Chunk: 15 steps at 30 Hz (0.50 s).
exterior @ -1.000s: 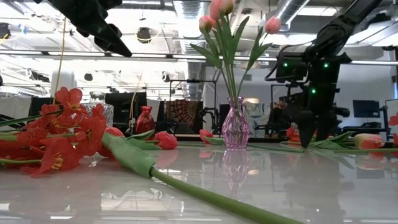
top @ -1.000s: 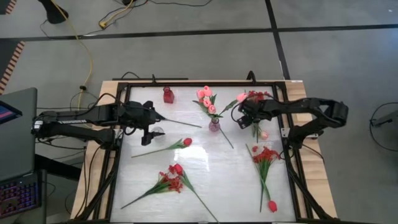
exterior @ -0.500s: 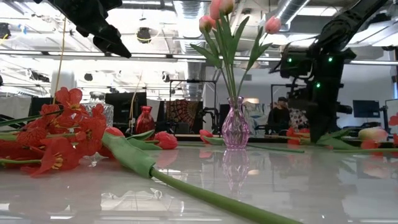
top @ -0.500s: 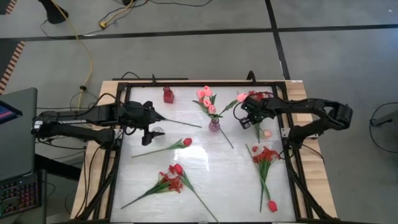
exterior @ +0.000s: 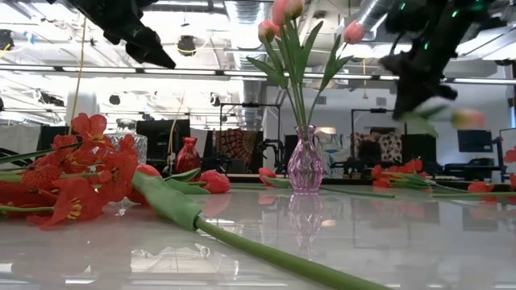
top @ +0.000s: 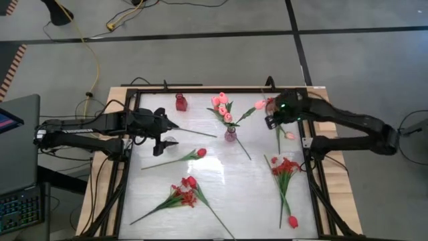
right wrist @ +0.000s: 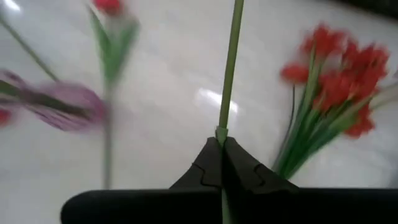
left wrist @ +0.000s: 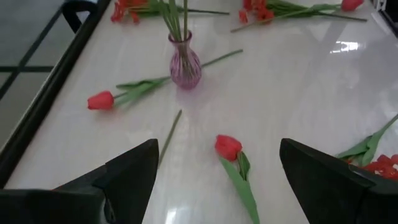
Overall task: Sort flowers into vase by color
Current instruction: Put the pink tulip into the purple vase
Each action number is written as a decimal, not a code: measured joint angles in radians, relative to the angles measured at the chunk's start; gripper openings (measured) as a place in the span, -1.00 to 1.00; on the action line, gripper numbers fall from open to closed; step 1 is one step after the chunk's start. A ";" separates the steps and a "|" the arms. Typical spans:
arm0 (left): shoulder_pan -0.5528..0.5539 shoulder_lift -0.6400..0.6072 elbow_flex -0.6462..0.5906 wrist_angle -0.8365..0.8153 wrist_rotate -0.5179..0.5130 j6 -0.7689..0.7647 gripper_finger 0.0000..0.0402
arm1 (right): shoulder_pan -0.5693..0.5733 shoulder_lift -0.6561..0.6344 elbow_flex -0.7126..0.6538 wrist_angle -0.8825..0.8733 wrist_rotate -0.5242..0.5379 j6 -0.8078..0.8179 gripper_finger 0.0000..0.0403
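Observation:
My right gripper (top: 272,122) hangs above the table's far right part, shut on a pink tulip's stem; its bloom (exterior: 468,118) shows blurred beside the fingers in the low view. A purple glass vase (top: 230,134) with several pink tulips stands at the far middle. A small red vase (top: 180,102) stands far left. A red tulip (top: 200,152), two red sprays (top: 186,193) (top: 286,167) and another red tulip (top: 292,221) lie flat on the table. My left gripper (left wrist: 217,180) waits open above the table's left part. My right gripper pinches the pink tulip's green stem (right wrist: 224,132) between its two shut fingers. It comes from above, slanting down, and the stem runs on ahead of the fingertips. The tulip is lifted clear of the table, its bloom (top: 289,136) off to the near side of the gripper.
A red spray (top: 277,102) lies at the far right edge, close under the right arm. A clear glass vase (exterior: 125,133) stands near the left gripper. A flower's stem (left wrist: 169,134) lies on the table, partly hidden under the left gripper. The black frame (top: 314,194) borders the white tabletop.
My right gripper has risen from the table's far right part and drawn a little toward the right edge, tipping less steeply. The pink tulip, which lay on the table, has come up with it and now hangs clear.

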 joint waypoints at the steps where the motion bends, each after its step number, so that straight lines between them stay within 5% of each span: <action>1: 0.000 0.000 0.006 0.000 0.000 0.002 0.61 | -0.003 -0.026 0.013 0.000 0.002 0.005 -0.86; 15: -0.060 0.000 0.150 0.012 -0.028 0.060 0.61 | -0.007 -0.311 0.143 0.156 0.082 -0.055 -0.86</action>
